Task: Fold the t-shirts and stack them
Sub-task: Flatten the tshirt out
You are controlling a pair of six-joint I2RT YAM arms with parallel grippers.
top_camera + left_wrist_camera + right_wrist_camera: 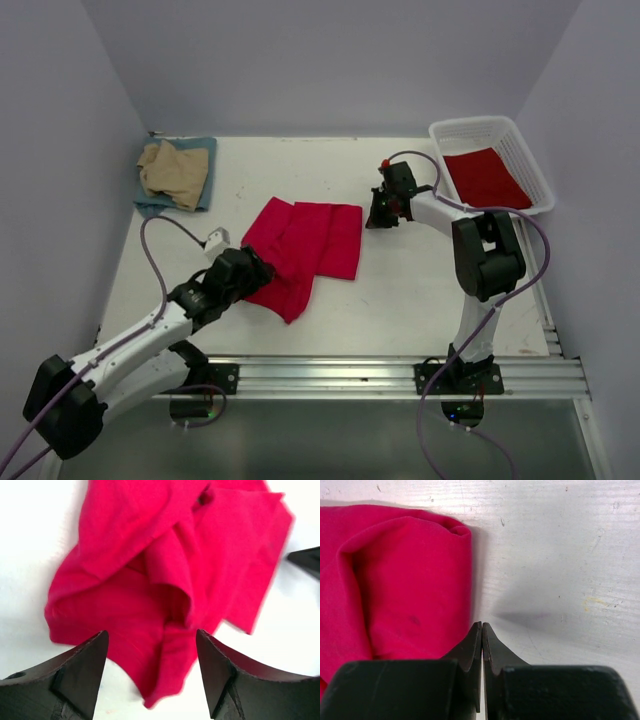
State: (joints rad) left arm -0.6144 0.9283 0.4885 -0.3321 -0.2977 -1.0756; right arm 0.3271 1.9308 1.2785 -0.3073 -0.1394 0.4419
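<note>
1. A white plastic lattice basket (pixel 527 165) sits at the far right corner of the table (pixel 400 300). It has sloping openwork walls and is slightly turned.
2. Inside the basket lies a flat, folded red t-shirt (pixel 485 178).
3. At the far left corner a crumpled tan t-shirt (pixel 172 170) is heaped on a blue-grey t-shirt (pixel 200 147), which shows only as a border around it.
4. A second red shirt (pixel 305 245) lies near the middle of the table. It is soft matte cloth, partly folded, with a squarish panel on its right side and a loose, wrinkled point trailing toward the near edge.
5. The left gripper (pixel 152 672) hovers over that trailing near-left part. Its dark wedge-shaped fingers (pixel 80 675) are spread apart, with the rumpled tip of the cloth lying in the gap. I cannot tell whether they touch it.
6. The right gripper (pixel 481 632) is just beside the shirt's right edge, over bare table. Its fingertips are pressed together with nothing between them.
7. Nothing lies between either gripper and the cloth.
8. The table is a scuffed, whitish painted board. A ribbed metal rail (pixel 330 372) runs along its near edge and carries both arm bases.
9. A purple cable (pixel 150 260) loops along the left arm.
</note>
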